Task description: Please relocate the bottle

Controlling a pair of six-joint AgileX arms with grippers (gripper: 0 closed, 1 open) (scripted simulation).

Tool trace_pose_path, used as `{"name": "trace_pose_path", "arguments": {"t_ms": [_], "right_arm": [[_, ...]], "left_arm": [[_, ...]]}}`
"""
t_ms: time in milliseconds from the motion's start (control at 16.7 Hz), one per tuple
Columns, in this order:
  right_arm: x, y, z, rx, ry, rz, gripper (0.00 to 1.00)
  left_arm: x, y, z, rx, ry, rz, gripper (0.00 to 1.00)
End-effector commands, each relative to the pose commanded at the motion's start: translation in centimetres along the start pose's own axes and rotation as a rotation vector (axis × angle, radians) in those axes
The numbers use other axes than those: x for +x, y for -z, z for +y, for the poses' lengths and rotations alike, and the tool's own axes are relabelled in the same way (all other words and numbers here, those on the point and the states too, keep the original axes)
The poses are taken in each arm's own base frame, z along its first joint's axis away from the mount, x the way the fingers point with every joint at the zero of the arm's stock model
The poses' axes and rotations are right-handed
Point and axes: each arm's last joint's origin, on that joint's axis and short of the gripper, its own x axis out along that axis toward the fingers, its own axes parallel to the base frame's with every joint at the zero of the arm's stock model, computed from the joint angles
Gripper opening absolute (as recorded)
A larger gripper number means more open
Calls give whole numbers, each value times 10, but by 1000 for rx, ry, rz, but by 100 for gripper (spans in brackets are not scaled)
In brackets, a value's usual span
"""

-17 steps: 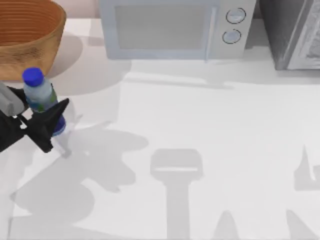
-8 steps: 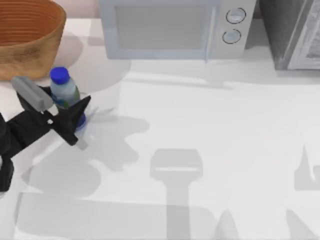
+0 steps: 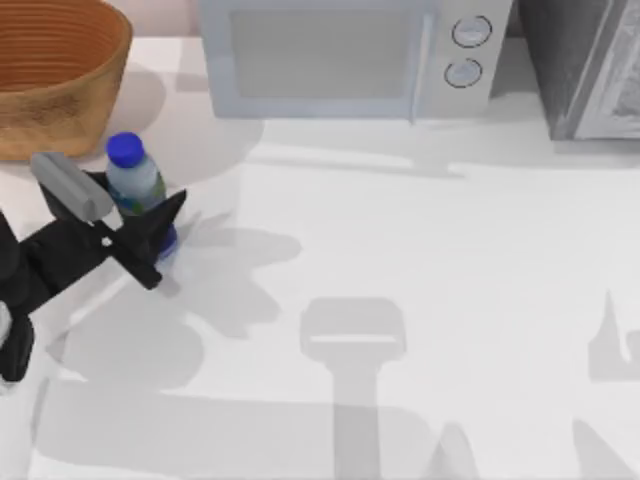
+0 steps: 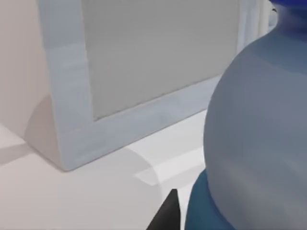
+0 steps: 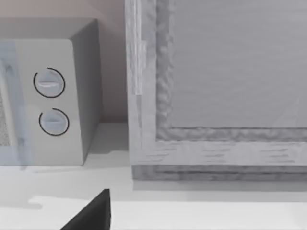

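Left gripper point(image 3: 150, 228) grasps the bottle point(image 3: 137, 192) at the table's point(image 3: 420, 260) left side.
Its long axis stands roughly upright, blue cap tipped toward the wicker basket point(image 3: 55, 75) at far left; the microwave point(image 3: 345, 55) sits farther right. The right gripper's state cannot be told.

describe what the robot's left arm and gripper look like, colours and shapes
From above, the left arm is matte black and blocky, with a light grey rectangular block mounted near the wrist. The left gripper has two black fingers tapering to pointed tips. A small white dot marks the black body behind the fingers. No cables or lettering are visible.
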Motion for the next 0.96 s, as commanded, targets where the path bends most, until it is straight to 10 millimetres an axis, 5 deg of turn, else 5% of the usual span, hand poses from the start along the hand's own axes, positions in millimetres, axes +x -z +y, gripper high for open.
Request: {"name": "trace_pose_path", "arguments": {"t_ms": [600,960], "right_arm": [[0,0,0,0,0,0,100],[0,0,0,0,0,0,100]], "left_arm": [[0,0,0,0,0,0,98],[0,0,0,0,0,0,100]]}}
